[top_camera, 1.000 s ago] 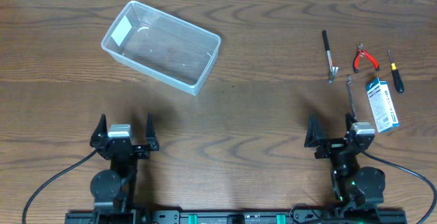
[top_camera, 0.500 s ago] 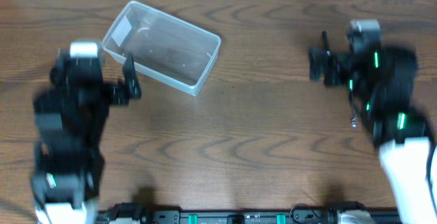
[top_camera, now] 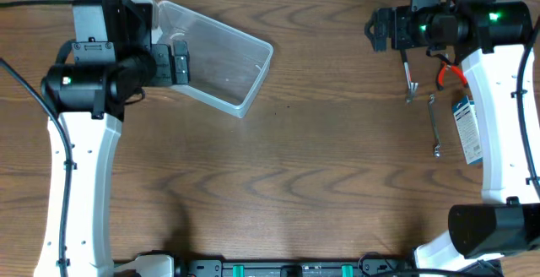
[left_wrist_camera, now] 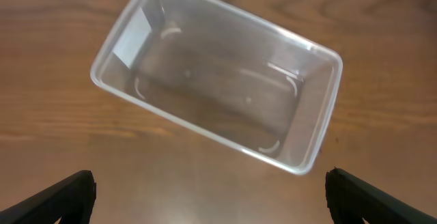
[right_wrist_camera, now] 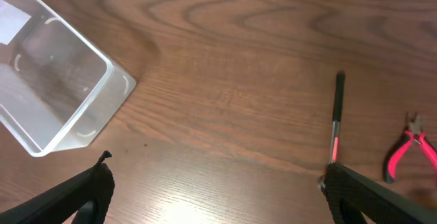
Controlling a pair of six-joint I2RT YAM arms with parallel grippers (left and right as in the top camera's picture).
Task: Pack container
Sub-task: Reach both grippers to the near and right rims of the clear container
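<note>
The clear plastic container (top_camera: 226,64) is set at an angle on the far left part of the wooden table (top_camera: 295,167), well apart from the hand tools on the far right. From overhead its left end is covered by the left arm, so the white label (left_wrist_camera: 133,36) inside that end is made out only in the right wrist view and the left one, where the wood grain is seen through the floor. In the right wrist view the bin is cut off by the left edge. The left gripper (left_wrist_camera: 208,176) is held above the bin's near side with its fingers (left_wrist_camera: 68,197) spread wide and nothing between them. The right gripper (right_wrist_camera: 215,169) is likewise spread wide and empty over bare wood. A small hammer (top_camera: 407,73) is partly hidden under it from overhead, and its head is concealed behind a finger (right_wrist_camera: 369,197) at the wrist. The red-handled pliers (right_wrist_camera: 408,149) are clipped by the frame edge and partly masked by the arm from above. A wrench (top_camera: 434,125) lies fully exposed. The blue-and-white box (top_camera: 467,129) beside it is half covered by the white arm link, and its print cannot be read.
</note>
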